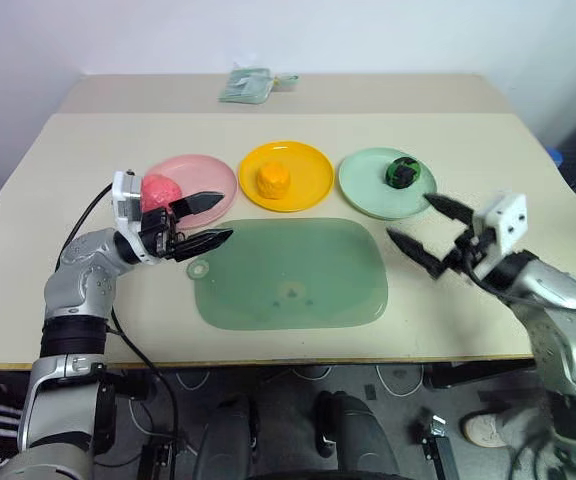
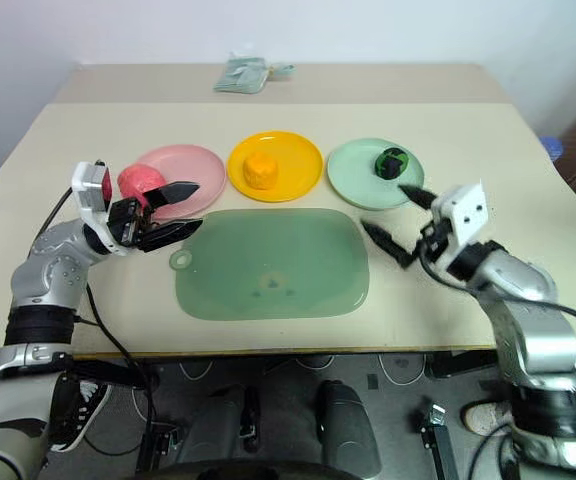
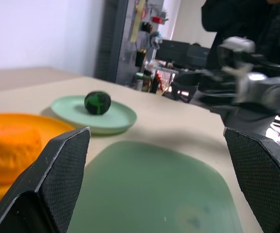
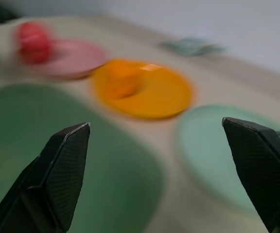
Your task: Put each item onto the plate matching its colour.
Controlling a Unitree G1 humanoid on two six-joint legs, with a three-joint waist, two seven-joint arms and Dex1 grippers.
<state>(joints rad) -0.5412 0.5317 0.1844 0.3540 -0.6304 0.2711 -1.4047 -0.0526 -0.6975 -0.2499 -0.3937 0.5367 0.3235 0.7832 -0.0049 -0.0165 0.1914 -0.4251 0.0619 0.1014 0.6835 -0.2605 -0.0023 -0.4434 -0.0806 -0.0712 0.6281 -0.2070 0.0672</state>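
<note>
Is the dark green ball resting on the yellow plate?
No, the dark green ball sits on the pale green plate; the yellow plate holds the orange fruit.

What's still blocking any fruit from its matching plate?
Nothing visible. The pink-red apple is on the pink plate, the yellow-orange fruit on the yellow plate, the dark green ball on the mint plate. Left gripper and right gripper are open, holding nothing.

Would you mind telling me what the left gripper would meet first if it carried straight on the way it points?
Probably nothing close: the left gripper points across the large translucent green mat, above it, toward the right gripper; depth is unclear.
</note>
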